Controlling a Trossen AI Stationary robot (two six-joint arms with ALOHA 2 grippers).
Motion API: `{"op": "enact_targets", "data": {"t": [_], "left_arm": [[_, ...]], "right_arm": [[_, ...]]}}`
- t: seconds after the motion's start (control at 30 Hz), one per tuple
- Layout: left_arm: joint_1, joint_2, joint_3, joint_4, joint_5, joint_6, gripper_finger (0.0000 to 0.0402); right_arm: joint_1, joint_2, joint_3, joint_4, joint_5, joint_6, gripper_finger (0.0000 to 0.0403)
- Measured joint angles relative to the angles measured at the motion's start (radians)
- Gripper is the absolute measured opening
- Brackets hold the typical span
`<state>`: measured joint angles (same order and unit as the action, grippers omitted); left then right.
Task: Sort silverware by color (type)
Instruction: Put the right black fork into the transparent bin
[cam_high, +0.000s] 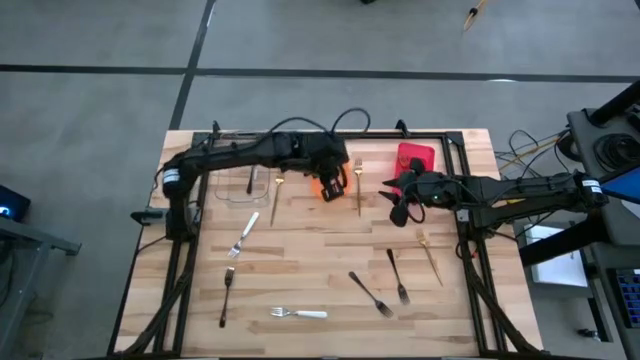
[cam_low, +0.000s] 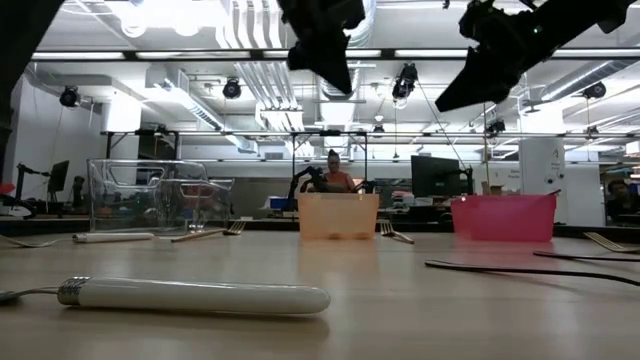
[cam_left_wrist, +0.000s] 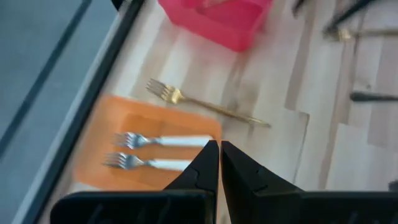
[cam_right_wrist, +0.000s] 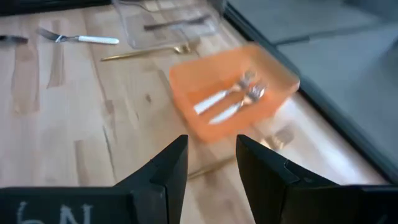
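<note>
Left gripper (cam_left_wrist: 219, 163) clenched empty above orange bin (cam_high: 328, 186) | right gripper (cam_right_wrist: 211, 160) released, empty, just beside bin | gold fork (cam_high: 359, 186) flat beside bin; two white-handled forks (cam_left_wrist: 155, 152) inside | likely light, stiff, slippery; pinch mid-handle

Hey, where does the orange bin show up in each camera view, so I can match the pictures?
High view: orange bin at the table's far middle, partly under the left gripper.
Low view: pale orange box, centre, far across the table.
Left wrist view: lower left, two white-handled forks inside.
Right wrist view: upper middle, same forks.
Shared landmark: the gold fork lying beside it.
</note>
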<state>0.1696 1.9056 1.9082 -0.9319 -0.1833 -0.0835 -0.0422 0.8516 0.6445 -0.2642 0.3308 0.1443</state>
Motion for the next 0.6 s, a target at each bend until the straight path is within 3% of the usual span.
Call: {"op": "enact_targets", "data": {"t": [0.27,0.6], "left_arm": [[-0.053,-0.169,-0.379,0.226,0.000,-0.116,0.0000],[-0.103,-0.285,-0.607,0.148,0.021,-0.403,0.0000]], "right_arm": [[0.000,0.000,0.000,-0.025,0.000,0.147,0.0128],[0.000,0.001,0.000,0.025,0.009,0.032,0.0128]]}}
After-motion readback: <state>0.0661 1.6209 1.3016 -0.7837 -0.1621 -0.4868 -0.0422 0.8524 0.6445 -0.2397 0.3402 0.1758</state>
